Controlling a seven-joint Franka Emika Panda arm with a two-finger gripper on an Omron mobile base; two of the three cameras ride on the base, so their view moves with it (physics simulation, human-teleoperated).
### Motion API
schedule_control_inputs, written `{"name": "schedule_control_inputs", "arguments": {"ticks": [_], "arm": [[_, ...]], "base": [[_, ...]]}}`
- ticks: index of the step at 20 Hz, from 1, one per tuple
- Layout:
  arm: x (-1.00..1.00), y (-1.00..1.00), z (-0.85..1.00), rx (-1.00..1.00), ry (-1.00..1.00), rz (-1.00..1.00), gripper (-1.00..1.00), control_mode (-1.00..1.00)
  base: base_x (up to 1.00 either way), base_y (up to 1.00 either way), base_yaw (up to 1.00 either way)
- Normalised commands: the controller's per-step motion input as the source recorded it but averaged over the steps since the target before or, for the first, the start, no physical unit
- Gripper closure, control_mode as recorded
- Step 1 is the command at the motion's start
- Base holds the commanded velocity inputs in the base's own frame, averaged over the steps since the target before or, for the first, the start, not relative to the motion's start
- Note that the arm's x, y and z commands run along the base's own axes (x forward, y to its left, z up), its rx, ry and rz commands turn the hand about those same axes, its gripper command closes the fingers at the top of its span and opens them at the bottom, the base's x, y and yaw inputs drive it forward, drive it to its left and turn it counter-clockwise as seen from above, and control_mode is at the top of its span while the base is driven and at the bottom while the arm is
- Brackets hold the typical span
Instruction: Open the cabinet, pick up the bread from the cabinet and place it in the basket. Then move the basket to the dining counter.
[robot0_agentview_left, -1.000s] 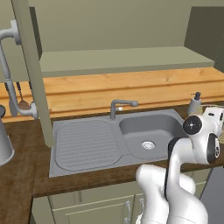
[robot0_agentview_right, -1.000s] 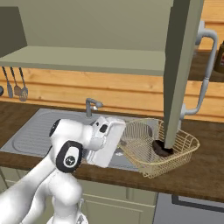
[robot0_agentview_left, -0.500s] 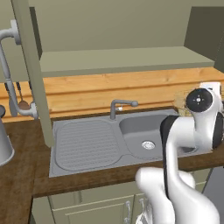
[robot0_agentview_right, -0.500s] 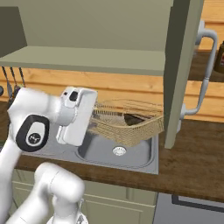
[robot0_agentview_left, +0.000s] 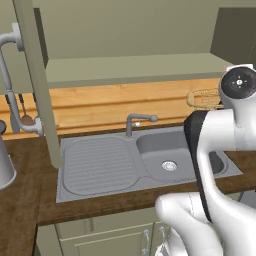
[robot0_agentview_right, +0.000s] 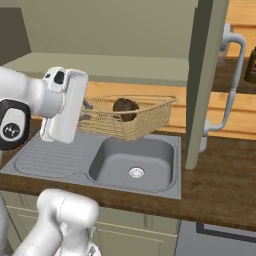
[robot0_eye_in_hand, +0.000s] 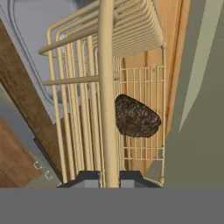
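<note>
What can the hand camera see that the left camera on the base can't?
The hand view alone shows the dark bread lying inside the basket, and the fingers shut on the basket's rim. The left base view alone shows the faucet, the ribbed drainboard and an open cabinet door. Both show the basket, part of the grey sink and the dark wood worktop.

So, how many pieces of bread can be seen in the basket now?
1. A single dark bread lies inside the basket, which hangs above the sink. The hand view shows the same one. The weave might hide smaller pieces.
</note>
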Motion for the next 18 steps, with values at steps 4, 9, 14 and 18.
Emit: {"name": "schedule_control_inputs", "arguments": {"ticks": [4,9,14,18], "arm": [[-0.11,0.38,0.1,0.0,-0.06,0.08,1.0,-1.0],[-0.07,0.35,0.0,0.0,-0.11,0.07,1.0,-1.0],[-0.01,0.34,0.01,0.0,-0.16,0.05,1.0,-1.0],[-0.03,0.1,0.0,0.03,0.01,0.03,1.0,1.0]], "base": [[0.0,0.0,0.0],[0.0,0.0,0.0],[0.0,0.0,0.0],[-0.01,0.0,0.0]]}}
